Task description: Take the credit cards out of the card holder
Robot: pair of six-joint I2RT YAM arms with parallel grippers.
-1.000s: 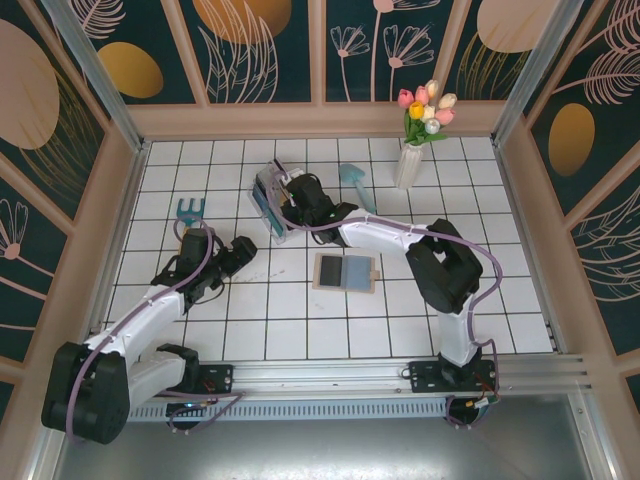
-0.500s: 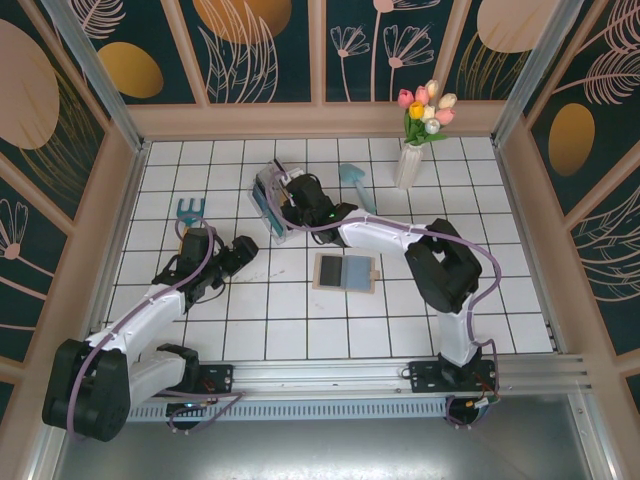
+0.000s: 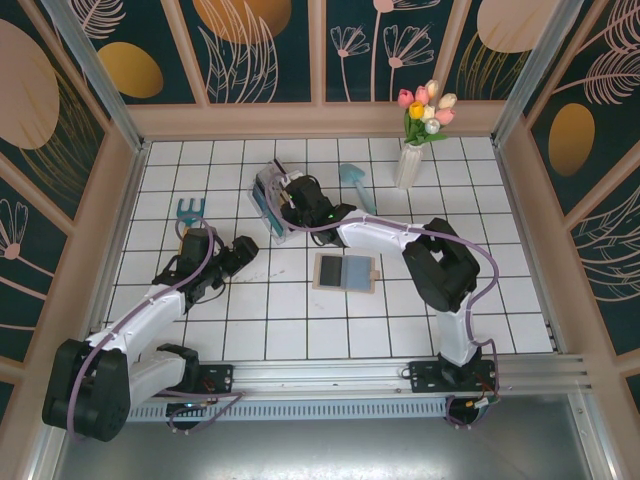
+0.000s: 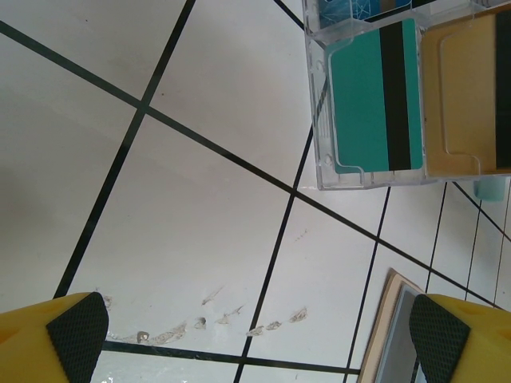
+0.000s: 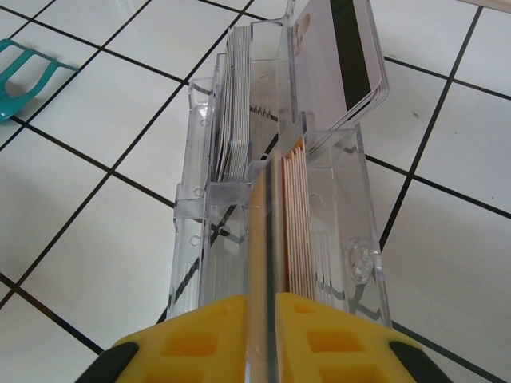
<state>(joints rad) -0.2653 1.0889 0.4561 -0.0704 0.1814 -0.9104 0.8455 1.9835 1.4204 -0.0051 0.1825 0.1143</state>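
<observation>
Wrist view reveals right gripper [image 5: 263, 321] pinching a card [image 5: 263, 239] edge-on at the rack [image 5: 353, 199]; left gripper [image 4: 255, 329] gapes.

The top camera looks down over the whole table [image 3: 300, 330]. Both wrist cameras sit low and close, each facing the clear rack [image 3: 268, 205] [image 4: 375, 96] [image 5: 271, 159].

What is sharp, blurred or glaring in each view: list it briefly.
Top external: even light, sharp throughout, only faint soft shadows on the tiled floor, walls splayed by the wide lens. Left wrist: grout lines crisp, the pads of the left gripper slightly soft in the bottom corners. Right wrist: the clear rack catches small glints; the right gripper at the bottom edge looks softer.
</observation>
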